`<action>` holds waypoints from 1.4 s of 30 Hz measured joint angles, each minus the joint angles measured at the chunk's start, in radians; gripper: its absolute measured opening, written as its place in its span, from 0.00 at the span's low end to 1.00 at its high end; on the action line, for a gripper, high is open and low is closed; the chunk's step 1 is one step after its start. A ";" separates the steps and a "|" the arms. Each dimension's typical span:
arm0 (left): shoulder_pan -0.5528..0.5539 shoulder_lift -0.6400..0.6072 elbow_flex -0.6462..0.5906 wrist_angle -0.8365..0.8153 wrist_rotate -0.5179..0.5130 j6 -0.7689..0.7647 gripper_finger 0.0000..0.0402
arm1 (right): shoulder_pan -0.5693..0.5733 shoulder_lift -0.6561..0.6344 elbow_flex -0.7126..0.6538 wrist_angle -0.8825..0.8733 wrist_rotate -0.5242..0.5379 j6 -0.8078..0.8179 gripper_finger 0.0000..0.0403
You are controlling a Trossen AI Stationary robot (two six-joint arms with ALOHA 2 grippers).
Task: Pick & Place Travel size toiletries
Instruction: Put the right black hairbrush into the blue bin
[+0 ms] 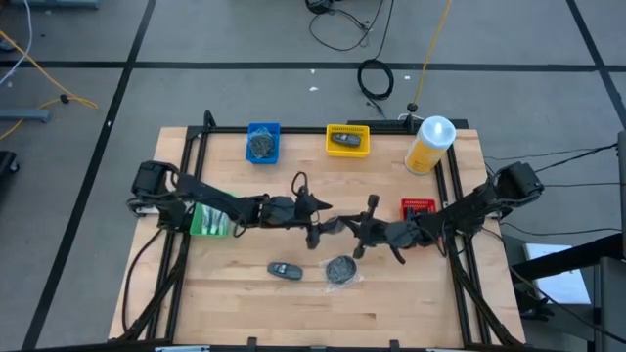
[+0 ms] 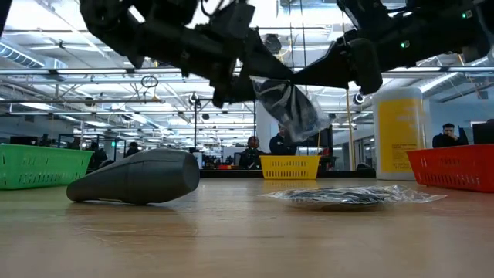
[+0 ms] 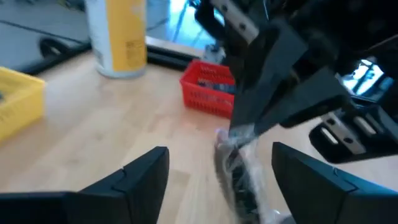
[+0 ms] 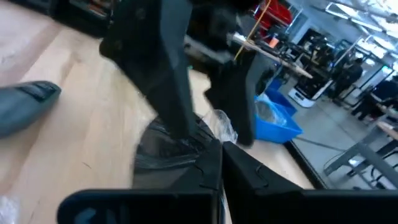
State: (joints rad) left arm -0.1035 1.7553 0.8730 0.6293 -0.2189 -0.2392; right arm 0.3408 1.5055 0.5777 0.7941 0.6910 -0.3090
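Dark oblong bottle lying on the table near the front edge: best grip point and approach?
Take the dark oblong bottle across its thick middle, coming straight down from above. It lies flat on its side with one end tapering, so the wider body gives the fingers parallel faces. The wrapped disc beside it lies apart, leaving room.

- No text, brand, number or sign can be read in any view;
- the yellow bottle (image 3: 118, 37) bears dark print on its label, too blurred to make out;
- the green tray (image 1: 208, 220) shows white marks, also illegible.
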 joint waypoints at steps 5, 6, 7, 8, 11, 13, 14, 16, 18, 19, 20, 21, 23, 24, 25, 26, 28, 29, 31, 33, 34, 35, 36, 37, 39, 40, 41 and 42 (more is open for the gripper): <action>0.014 0.026 -0.001 -0.007 0.035 -0.025 0.68 | 0.000 0.001 -0.001 -0.005 0.049 -0.021 0.00; 0.015 0.026 -0.001 -0.015 0.035 -0.033 0.66 | 0.000 0.001 -0.001 -0.004 0.050 -0.023 0.00; 0.017 0.027 -0.001 -0.018 0.035 -0.035 0.64 | 0.000 0.001 -0.001 0.000 0.049 -0.025 0.00; 0.018 0.027 -0.001 -0.020 0.035 -0.036 0.61 | 0.000 0.001 -0.001 0.003 0.044 -0.025 0.00; 0.019 0.027 -0.001 -0.018 0.035 -0.033 0.50 | 0.000 0.001 -0.001 -0.010 0.042 -0.015 0.00; 0.021 0.027 -0.001 -0.017 0.037 -0.018 0.40 | -0.001 0.001 -0.001 -0.022 0.042 -0.001 0.00; 0.021 0.027 -0.001 -0.019 0.043 -0.004 0.36 | -0.001 0.001 -0.001 -0.021 0.042 0.004 0.00; 0.021 0.027 -0.001 -0.034 0.052 0.032 0.26 | -0.001 0.001 -0.001 -0.018 0.042 0.006 0.00; 0.021 0.011 -0.001 -0.081 0.067 0.065 0.15 | -0.001 0.001 -0.001 -0.019 0.043 0.006 0.00; 0.021 -0.001 -0.001 -0.102 0.070 0.079 0.10 | 0.001 -0.005 -0.001 -0.022 0.044 0.006 0.01; 0.021 -0.022 -0.001 -0.135 0.071 0.092 0.06 | 0.005 -0.016 -0.001 -0.028 0.043 0.006 0.03; 0.021 -0.048 -0.001 -0.186 0.069 0.103 0.04 | 0.009 -0.028 -0.001 -0.028 0.046 0.006 0.04; 0.021 -0.112 0.000 -0.284 0.034 0.115 0.04 | 0.023 -0.054 0.000 -0.029 0.059 0.002 0.08; 0.021 -0.148 -0.001 -0.349 0.002 0.124 0.06 | 0.034 -0.069 0.000 -0.037 0.080 0.000 0.10; 0.021 -0.191 -0.001 -0.409 -0.043 0.138 0.07 | 0.044 -0.082 0.000 -0.040 0.106 -0.004 0.12; 0.021 -0.236 -0.001 -0.469 -0.092 0.157 0.07 | 0.053 -0.094 0.000 -0.041 0.130 -0.007 0.15; 0.030 -0.327 0.000 -0.605 -0.199 0.221 0.07 | 0.071 -0.111 0.000 -0.052 0.175 -0.015 0.18; 0.040 -0.367 0.001 -0.669 -0.255 0.260 0.06 | 0.078 -0.117 0.000 -0.060 0.180 -0.015 0.20; 0.075 -0.428 0.001 -0.795 -0.370 0.333 0.04 | 0.084 -0.123 0.000 -0.074 0.174 -0.014 0.23; 0.135 -0.465 0.001 -0.878 -0.456 0.386 0.03 | 0.088 -0.122 0.000 -0.082 0.172 -0.011 0.25; 0.176 -0.475 0.001 -0.899 -0.471 0.420 0.03 | 0.088 -0.122 0.000 -0.086 0.171 -0.010 0.26; 0.220 -0.478 0.001 -0.914 -0.473 0.457 0.03 | 0.087 -0.122 0.000 -0.089 0.170 -0.007 0.27; 0.267 -0.475 0.001 -0.919 -0.465 0.499 0.04 | 0.087 -0.122 0.000 -0.094 0.170 0.001 0.28; 0.315 -0.465 0.001 -0.918 -0.446 0.542 0.06 | 0.087 -0.122 0.000 -0.096 0.171 0.009 0.28; 0.412 -0.433 0.001 -0.904 -0.393 0.632 0.09 | 0.087 -0.122 0.000 -0.097 0.171 0.014 0.28; 0.457 -0.412 0.001 -0.898 -0.366 0.676 0.10 | 0.087 -0.122 0.000 -0.096 0.171 0.013 0.28; 0.499 -0.390 0.001 -0.894 -0.343 0.722 0.11 | 0.087 -0.122 0.000 -0.096 0.171 0.013 0.28; 0.539 -0.366 0.000 -0.888 -0.323 0.762 0.11 | 0.087 -0.122 0.000 -0.097 0.171 0.013 0.28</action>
State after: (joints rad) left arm 0.4351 1.3892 0.8734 -0.2590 -0.5416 0.5227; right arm 0.4274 1.3834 0.5777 0.6973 0.8616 -0.2958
